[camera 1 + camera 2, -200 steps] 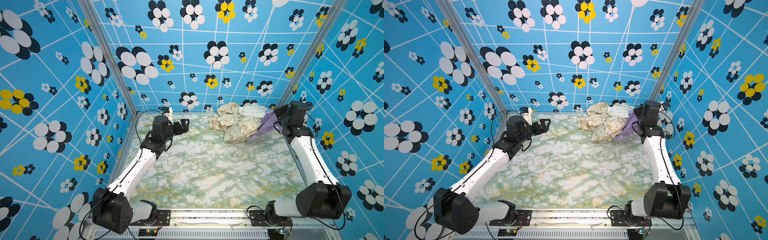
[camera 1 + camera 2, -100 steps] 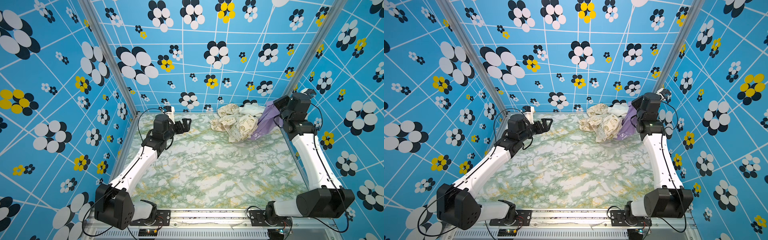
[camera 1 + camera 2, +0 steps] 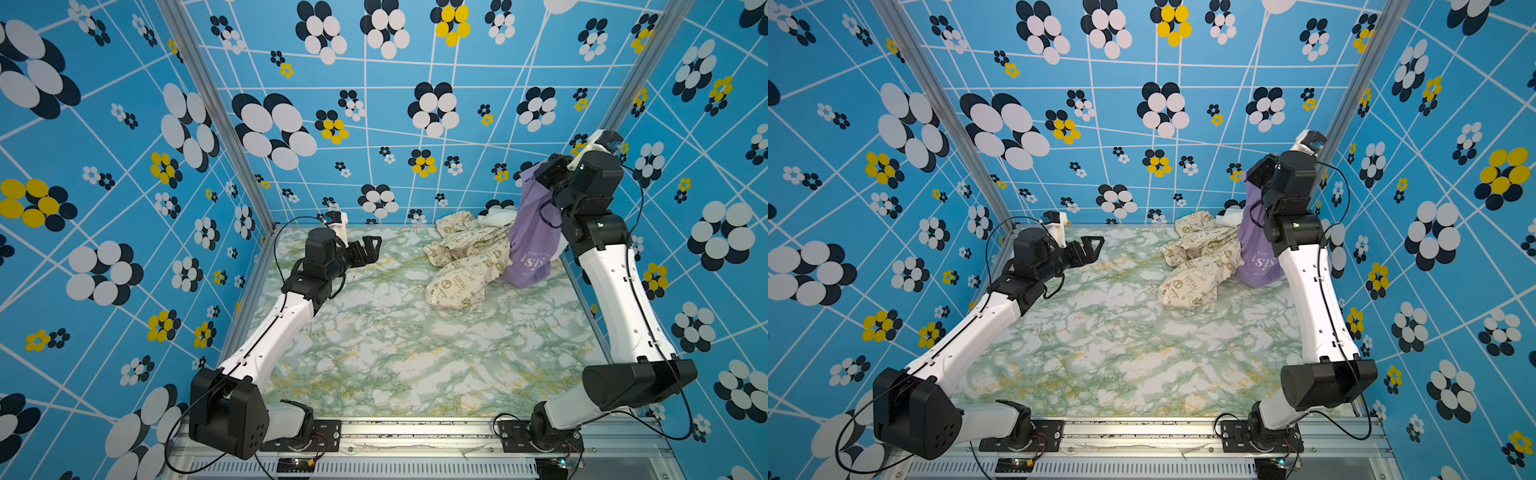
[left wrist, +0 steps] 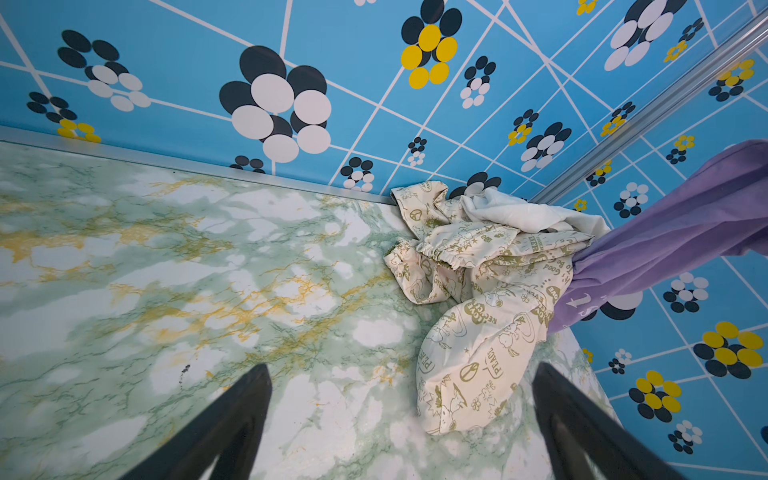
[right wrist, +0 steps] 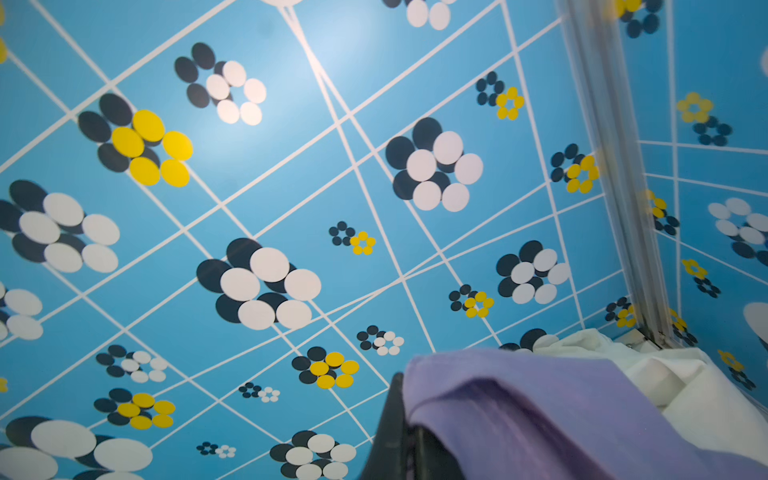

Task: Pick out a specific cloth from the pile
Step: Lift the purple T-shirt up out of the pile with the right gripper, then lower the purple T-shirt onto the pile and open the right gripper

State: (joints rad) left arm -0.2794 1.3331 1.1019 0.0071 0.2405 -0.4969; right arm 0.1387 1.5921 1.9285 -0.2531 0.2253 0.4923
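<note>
At the far right corner of the enclosure, we see the right arm standing almost upright from its base, its wrist bent over and the right end effector (image 3: 535,178) held high above the green-marbled tabletop (image 3: 395,345), its jaws pinched tight on the top edge of the lavender T-shirt (image 3: 530,237). The shirt hangs from that grip in a long, stretched drape, smooth and softly creased. White lettering that we can read only in part shows near its lower end, which reaches down to the tabletop, touching the pile (image 3: 465,257). There a crumpled cream garment with olive peace-sign print (image 3: 459,276) sprawls in front and a plain white garment (image 3: 496,216) sits bunched against the back wall. In the right wrist view the purple fabric (image 5: 540,407) folds over one dark finger. Across the tabletop, the left arm stretches low along the left wall. The left end effector (image 3: 374,246) hovers level, gaping wide and empty, aimed toward the pile.
</note>
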